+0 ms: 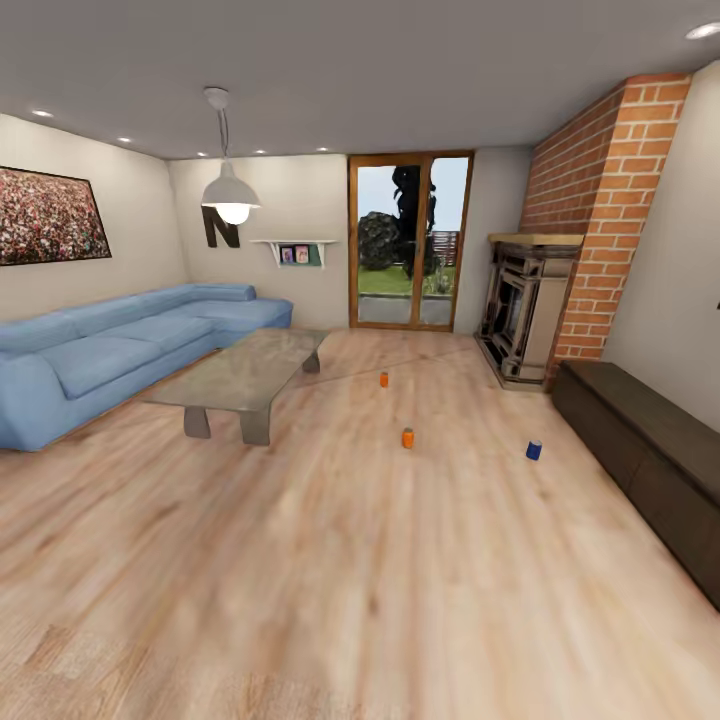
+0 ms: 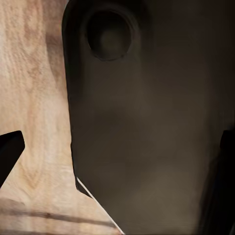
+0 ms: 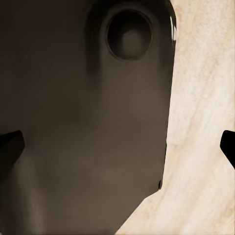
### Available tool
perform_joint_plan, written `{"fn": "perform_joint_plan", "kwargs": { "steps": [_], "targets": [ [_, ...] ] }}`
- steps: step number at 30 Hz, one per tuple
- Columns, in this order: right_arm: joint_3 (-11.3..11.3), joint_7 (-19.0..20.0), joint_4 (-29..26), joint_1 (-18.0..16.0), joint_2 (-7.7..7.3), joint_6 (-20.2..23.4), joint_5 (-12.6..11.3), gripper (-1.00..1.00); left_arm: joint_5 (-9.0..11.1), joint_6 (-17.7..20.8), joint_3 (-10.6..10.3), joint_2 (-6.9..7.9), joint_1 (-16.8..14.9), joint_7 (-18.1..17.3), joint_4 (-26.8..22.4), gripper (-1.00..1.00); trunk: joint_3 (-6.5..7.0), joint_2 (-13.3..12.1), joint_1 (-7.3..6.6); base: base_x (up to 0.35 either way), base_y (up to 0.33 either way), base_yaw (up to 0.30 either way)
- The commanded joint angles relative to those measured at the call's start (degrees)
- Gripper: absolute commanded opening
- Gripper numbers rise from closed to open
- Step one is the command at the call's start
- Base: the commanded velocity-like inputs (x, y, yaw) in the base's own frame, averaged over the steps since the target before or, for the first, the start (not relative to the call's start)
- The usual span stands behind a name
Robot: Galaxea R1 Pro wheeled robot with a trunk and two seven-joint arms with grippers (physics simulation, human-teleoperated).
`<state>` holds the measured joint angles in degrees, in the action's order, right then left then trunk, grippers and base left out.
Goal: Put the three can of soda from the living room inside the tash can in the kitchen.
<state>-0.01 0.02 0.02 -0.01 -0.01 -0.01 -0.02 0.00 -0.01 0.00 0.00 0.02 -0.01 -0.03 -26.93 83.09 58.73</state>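
Three soda cans are being seen standing upright on the wood floor of the living room: one orange can (image 1: pixel 384 379) near the glass coffee table (image 1: pixel 250 370), a second orange can (image 1: pixel 408 438) nearer, and a blue can (image 1: pixel 534 450) towards the dark cabinet (image 1: pixel 650 450). Each is being judged light, thin-walled, smooth and easily tipped or dented, so a gentle grasp around the mid-body is being favoured. In both wrist views the dark fingertips are showing at opposite edges, so both grippers are being read as spread wide and empty.

Open plank floor (image 1: pixel 330 560) surrounds three soda cans (image 1: pixel 408 438); glass coffee table (image 1: pixel 245 375) and dark cabinet (image 1: pixel 650 450) flank them, well apart.
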Motion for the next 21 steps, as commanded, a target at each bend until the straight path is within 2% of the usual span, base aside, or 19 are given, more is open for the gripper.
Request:
{"fn": "perform_joint_plan", "kwargs": {
  "steps": [1,21],
  "targets": [
    [-0.1,0.2,0.2,-0.3,-0.24,-0.1,-0.1,1.00,0.0,-0.1,0.0,-0.33,0.2,-0.1,-0.3,1.00,0.00,0.0,0.00,0.000,0.000,0.000],
    [-0.2,0.2,0.1,-0.3,-0.31,0.0,-0.3,1.00,0.0,-0.1,0.0,-0.49,0.2,-0.1,-0.7,1.00,0.00,0.0,0.00,0.000,0.000,0.000]
  ]
}}
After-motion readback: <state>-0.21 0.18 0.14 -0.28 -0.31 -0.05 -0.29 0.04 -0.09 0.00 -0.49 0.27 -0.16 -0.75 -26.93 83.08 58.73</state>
